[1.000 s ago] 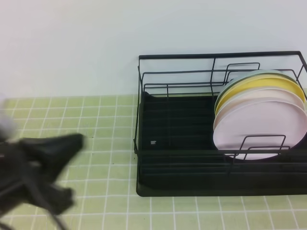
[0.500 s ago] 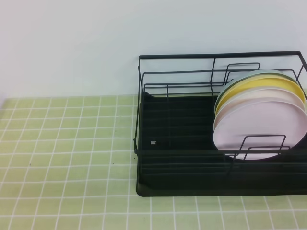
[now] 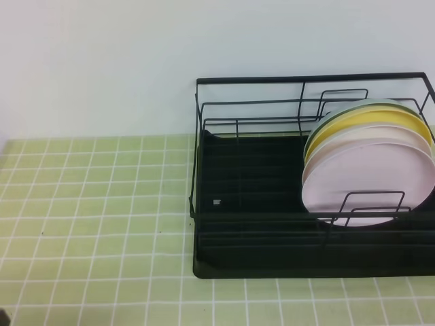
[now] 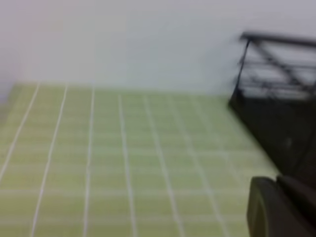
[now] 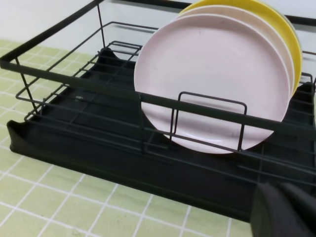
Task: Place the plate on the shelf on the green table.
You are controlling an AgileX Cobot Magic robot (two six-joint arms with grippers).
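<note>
The pale pink plate (image 3: 370, 178) (image 5: 212, 74) stands upright in the black wire shelf (image 3: 258, 234) (image 5: 74, 131), foremost of several plates at its right end, leaning behind a wire divider. The shelf rests on the green table (image 3: 95, 204) (image 5: 49, 192) (image 4: 123, 163). Only a small dark tip of a gripper appears in the high view, at the bottom left corner. In the right wrist view, my right gripper (image 5: 282, 193) is shut and empty, low in front of the shelf's near right edge. In the blurred left wrist view, my left gripper (image 4: 279, 188) is shut and empty over the tiles, with the shelf (image 4: 276, 123) to its right.
Behind the pink plate, cream and yellow plates (image 3: 380, 122) (image 5: 281, 29) stand in the same row. The left half of the shelf's ribbed tray (image 3: 245, 176) holds nothing. A white wall (image 3: 102, 68) runs behind the table. Bare tiles lie left of the shelf.
One second ago a blurred dark arm was at the lower left of the high view; only a small dark bit of it shows there now. The shelf and plates have not moved.
</note>
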